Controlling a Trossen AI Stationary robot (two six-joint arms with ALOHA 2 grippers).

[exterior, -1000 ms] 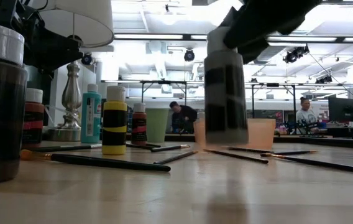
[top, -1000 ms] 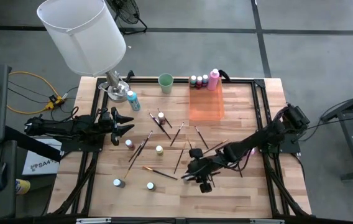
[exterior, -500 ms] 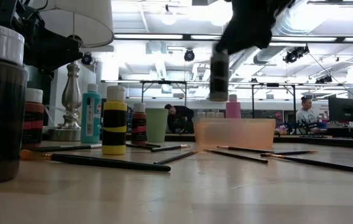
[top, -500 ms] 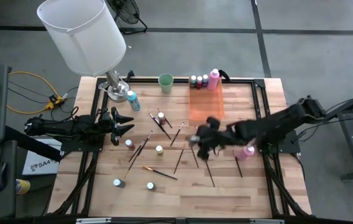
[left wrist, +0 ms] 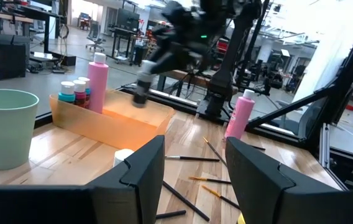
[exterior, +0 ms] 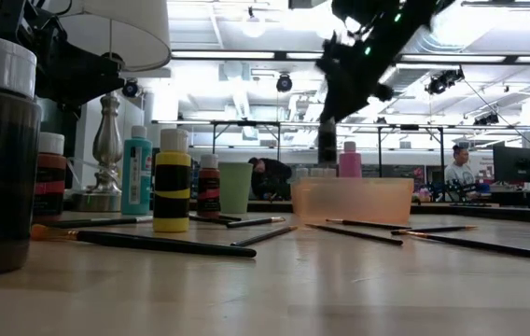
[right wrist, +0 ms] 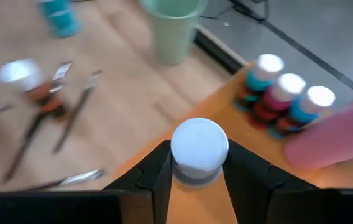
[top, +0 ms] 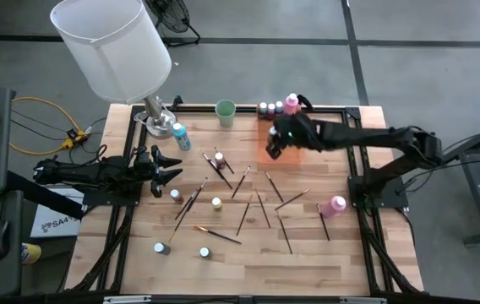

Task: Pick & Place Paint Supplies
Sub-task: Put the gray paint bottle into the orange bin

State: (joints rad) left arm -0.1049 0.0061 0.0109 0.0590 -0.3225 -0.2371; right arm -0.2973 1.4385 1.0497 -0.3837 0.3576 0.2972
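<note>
While the left gripper (top: 168,169) waits at the left side of the table (top: 341,262) with its fingers (left wrist: 140,171) spread apart and nothing between them, the right gripper (top: 280,135) hangs above the orange tray (top: 284,150) at the far side, its fingers pressed on a small white-capped paint bottle (right wrist: 199,151). In the right wrist view that bottle sits upright between the two dark fingers, cap facing the camera, over the tray's left part. In the low view the bottle (exterior: 327,142) hangs clear above the tray (exterior: 352,200).

At the tray's far end stand three small bottles (right wrist: 281,94) in a row, and just beside them a tall pink bottle (top: 291,107). A pale green cup (top: 225,112) stands left of the tray, near the table's far edge. Another pink bottle (top: 335,205) stands on the wood toward the right side.

Thin dark-handled paintbrushes (top: 242,181) lie scattered across the middle of the table. Among them stand small bottles, one with a yellow body (top: 216,203); two more (top: 161,248) stand nearer the near edge. A teal bottle (top: 180,135) stands beside the silver base (top: 157,118) of the large white lampshade (top: 113,46) at the far left corner.
</note>
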